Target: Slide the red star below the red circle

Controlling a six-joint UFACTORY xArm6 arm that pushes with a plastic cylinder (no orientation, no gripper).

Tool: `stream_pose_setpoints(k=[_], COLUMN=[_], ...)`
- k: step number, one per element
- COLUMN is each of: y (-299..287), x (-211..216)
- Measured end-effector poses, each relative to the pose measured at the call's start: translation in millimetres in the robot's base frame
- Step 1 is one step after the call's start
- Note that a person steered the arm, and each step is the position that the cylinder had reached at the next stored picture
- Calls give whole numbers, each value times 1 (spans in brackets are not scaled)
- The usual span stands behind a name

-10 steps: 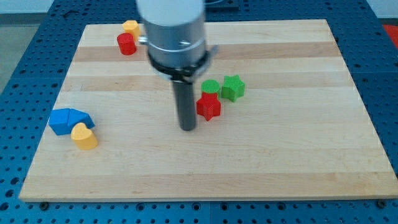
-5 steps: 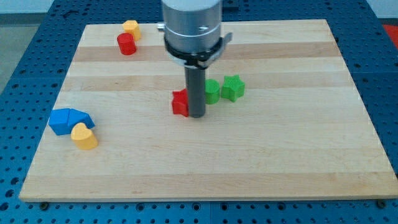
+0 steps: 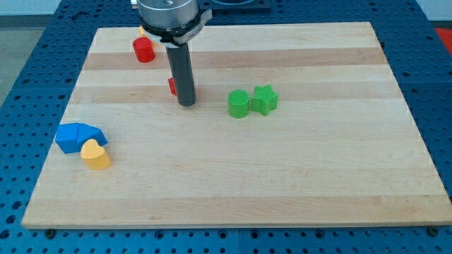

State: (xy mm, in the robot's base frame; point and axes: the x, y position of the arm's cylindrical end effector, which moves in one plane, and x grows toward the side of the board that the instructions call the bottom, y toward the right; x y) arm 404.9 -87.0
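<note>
The red circle [image 3: 144,49] sits near the board's top left. The red star [image 3: 172,86] is mostly hidden behind my rod; only a red sliver shows at the rod's left side, below and right of the red circle. My tip [image 3: 186,104] rests on the board, touching the star's right side.
A yellow block [image 3: 143,32] peeks out just above the red circle, partly hidden by the arm. A green circle [image 3: 239,104] and green star [image 3: 265,99] sit together right of my tip. A blue block [image 3: 76,136] and yellow heart [image 3: 94,154] lie at the left edge.
My tip has moved up and to the left, pushing the red star away from the green blocks toward the red circle. Other blocks have not moved.
</note>
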Motion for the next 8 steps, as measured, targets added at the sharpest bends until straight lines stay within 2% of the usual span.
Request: stream_pose_setpoints(k=[3, 8], y=[9, -24], x=[-13, -53])
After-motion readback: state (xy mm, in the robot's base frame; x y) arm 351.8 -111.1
